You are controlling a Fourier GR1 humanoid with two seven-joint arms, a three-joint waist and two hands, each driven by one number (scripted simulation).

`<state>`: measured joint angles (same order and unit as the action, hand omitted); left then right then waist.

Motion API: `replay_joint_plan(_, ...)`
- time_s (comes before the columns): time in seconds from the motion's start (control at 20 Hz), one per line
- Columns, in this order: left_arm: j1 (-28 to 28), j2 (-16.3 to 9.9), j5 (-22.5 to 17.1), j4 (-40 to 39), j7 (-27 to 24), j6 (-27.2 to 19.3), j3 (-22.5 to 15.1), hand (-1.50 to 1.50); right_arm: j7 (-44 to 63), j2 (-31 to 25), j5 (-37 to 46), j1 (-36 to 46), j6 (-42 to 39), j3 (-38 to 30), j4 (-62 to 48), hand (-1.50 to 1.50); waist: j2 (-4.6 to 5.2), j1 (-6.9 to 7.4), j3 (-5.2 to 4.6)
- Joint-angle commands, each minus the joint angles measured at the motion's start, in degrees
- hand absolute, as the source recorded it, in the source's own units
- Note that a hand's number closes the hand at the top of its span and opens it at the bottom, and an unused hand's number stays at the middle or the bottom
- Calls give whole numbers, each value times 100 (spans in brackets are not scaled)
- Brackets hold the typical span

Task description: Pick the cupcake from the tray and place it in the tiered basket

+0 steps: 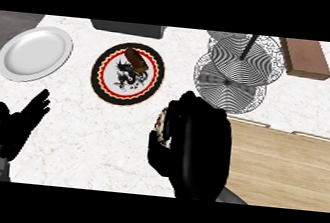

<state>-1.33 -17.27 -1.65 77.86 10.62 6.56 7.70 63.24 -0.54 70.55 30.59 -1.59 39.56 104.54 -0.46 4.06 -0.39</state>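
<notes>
Curling around a small cupcake [163, 127] with pale frosting and a reddish edge, your right hand [194, 146] grasps it in its fingers [157, 155], hiding most of it; you cannot tell its axis. It sits just below the round black dragon-patterned tray [103, 85], where a brown block [137, 58] lies. A wire tiered basket [235, 72] stands right of the tray, a white plate [34, 52] left. Your left hand [14, 126] rests released on the marble worktop [84, 136].

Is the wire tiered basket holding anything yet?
Looks empty: the tiered basket shows only bare wire mesh; the right hand curls around the cupcake.
</notes>
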Motion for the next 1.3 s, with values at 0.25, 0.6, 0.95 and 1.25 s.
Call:
replay_joint_plan(0.25, -206, 60, 131, -244, -163, -153, 37, 0, 1542, 51, -481, 2178, 894, -84, -1478, 150, 79, -71, 24)
replay_joint_plan(0.6, -17, 20, 29, -162, -235, -25, 124, 0, 329, 51, -774, 3447, 1212, -1421, -3371, 150, 101, -147, 30)
replay_joint_plan(0.95, 216, 202, 157, 74, -189, -146, -32, 0, -964, 52, -1499, 3395, 2898, -2282, -4259, 150, 124, -116, 39)
replay_joint_plan(1.25, 166, 130, 80, -37, -226, -108, 148, 0, -2253, 53, -2081, 4029, 3424, -3057, -5774, 150, 113, -178, 36)
